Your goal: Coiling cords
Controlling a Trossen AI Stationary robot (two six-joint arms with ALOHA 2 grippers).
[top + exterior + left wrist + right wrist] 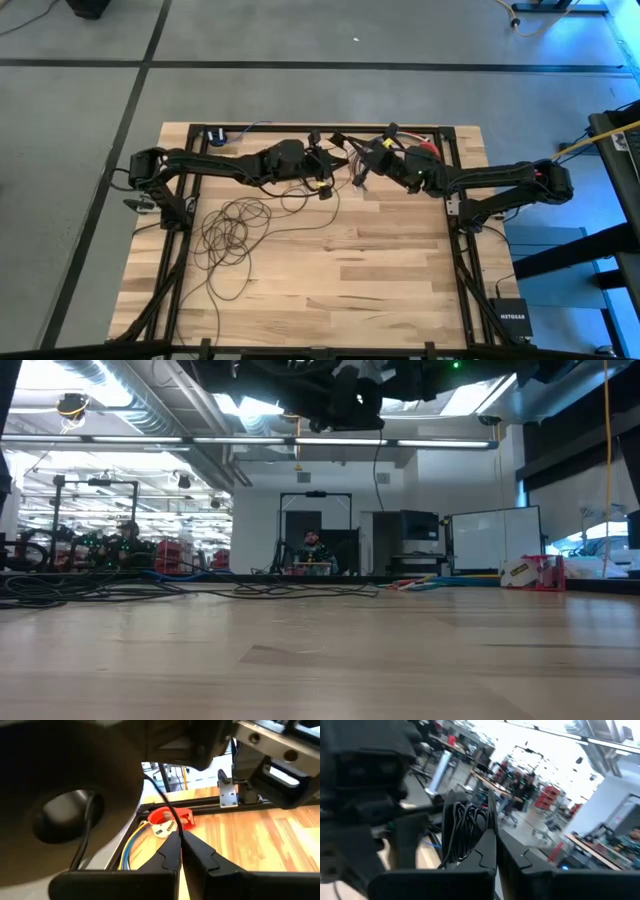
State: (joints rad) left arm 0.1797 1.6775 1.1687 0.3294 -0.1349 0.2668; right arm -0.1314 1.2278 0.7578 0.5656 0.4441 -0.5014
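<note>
Wooden table (330, 260) is strewn at nine o'clock with loose cords (232, 232). Strands are pinched by the closed left gripper (326, 180) and closed right gripper (362, 172), raised at twelve o'clock.

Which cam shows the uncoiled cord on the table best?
High view: the cords lie in loose loops on the table's left half. Low view shows only a flat dark tangle at far left; wrist views catch only strands by the fingers.
</note>
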